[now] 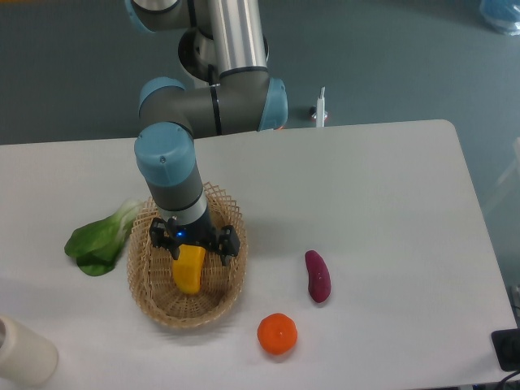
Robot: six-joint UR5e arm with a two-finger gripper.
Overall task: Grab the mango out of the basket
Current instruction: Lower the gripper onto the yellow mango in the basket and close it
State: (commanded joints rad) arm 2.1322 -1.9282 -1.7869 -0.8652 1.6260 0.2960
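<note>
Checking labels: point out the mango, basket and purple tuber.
mango [188, 272], fixed camera, yellow lower body.
basket [185, 314], fixed camera, near woven rim.
purple tuber [317, 276], fixed camera, middle of it.

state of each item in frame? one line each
hand: low over the basket, at the mango's top end; closure not visible
mango: in the basket, upper end under the hand
basket: upright on the table
purple tuber: lying loose on the table
orange: on the table, untouched
leafy green: flat, left of the basket
</note>
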